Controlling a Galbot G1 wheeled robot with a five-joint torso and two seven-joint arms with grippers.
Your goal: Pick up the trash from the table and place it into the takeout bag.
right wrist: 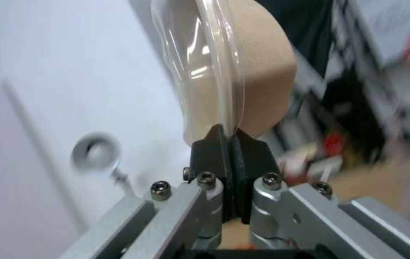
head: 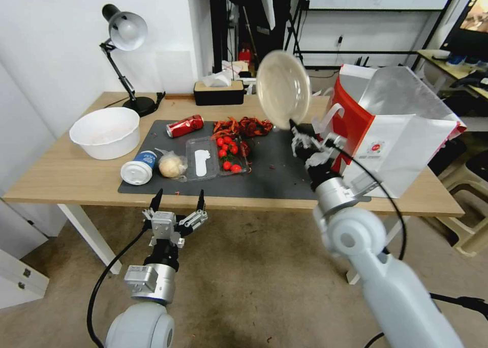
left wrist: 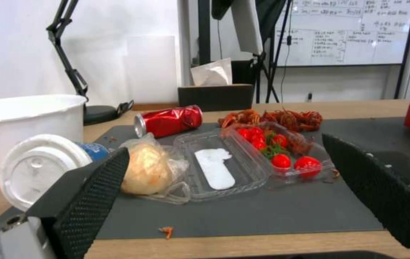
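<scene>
Above the long wooden table [head: 66, 177], the right gripper [head: 294, 125] pinches the beige lidded bowl [head: 282, 89] by its rim, just beside the takeout bag [head: 401, 129]; the left gripper [head: 178, 198] hangs spread open and empty at the near edge.

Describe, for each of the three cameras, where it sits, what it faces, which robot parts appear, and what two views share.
Head view: high on the robot, looking down at the table; both arms appear, the right gripper lifting the beige lidded bowl beside the takeout bag.
Left wrist view: low at the table's near edge, facing across the mat; open left gripper frames it.
Right wrist view: along shut fingers up at the bowl.
Shared: head and left wrist both show the red soda can.
</scene>
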